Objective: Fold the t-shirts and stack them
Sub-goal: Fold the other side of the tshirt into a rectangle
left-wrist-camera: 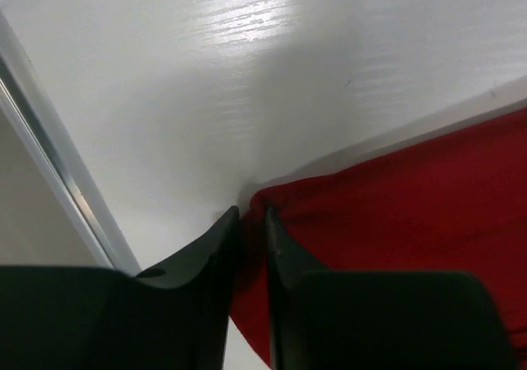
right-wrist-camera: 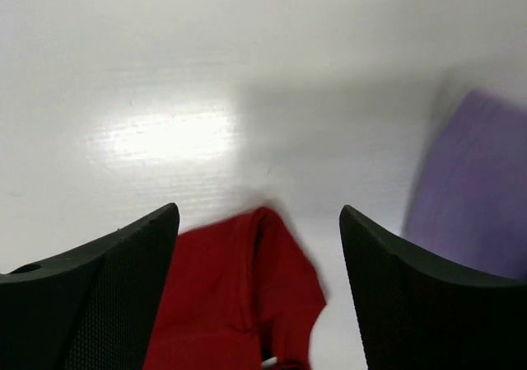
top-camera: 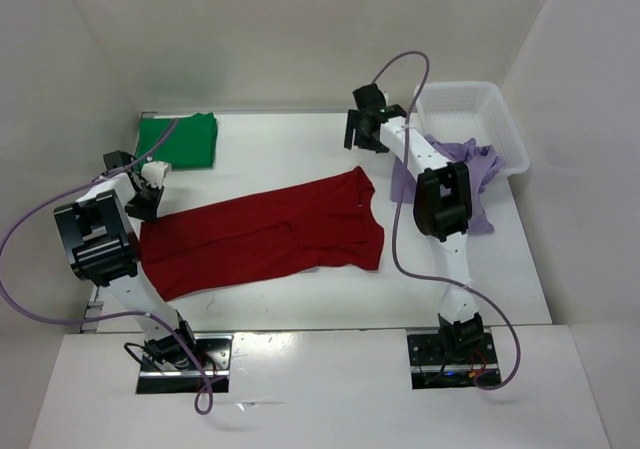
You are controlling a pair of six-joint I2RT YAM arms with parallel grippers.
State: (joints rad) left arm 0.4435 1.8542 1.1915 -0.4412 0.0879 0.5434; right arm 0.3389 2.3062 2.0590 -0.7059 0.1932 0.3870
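Red t-shirt point(top-camera: 270, 234): folded in half lengthwise, lying across the middle of the tabletop point(top-camera: 280, 149), neck toward the right. Green t-shirt point(top-camera: 178, 139): folded, far left corner. Lavender t-shirt point(top-camera: 478, 167): crumpled against the near side of the white basket point(top-camera: 505, 119), partly under the right arm. Left end effector point(left-wrist-camera: 251, 213): at the red t-shirt's left edge, jaws nearly together with a thin gap; cannot tell whether cloth is pinched. Right end effector point(right-wrist-camera: 259, 213): released, jaws wide apart, above the red t-shirt's far right corner, not touching it.
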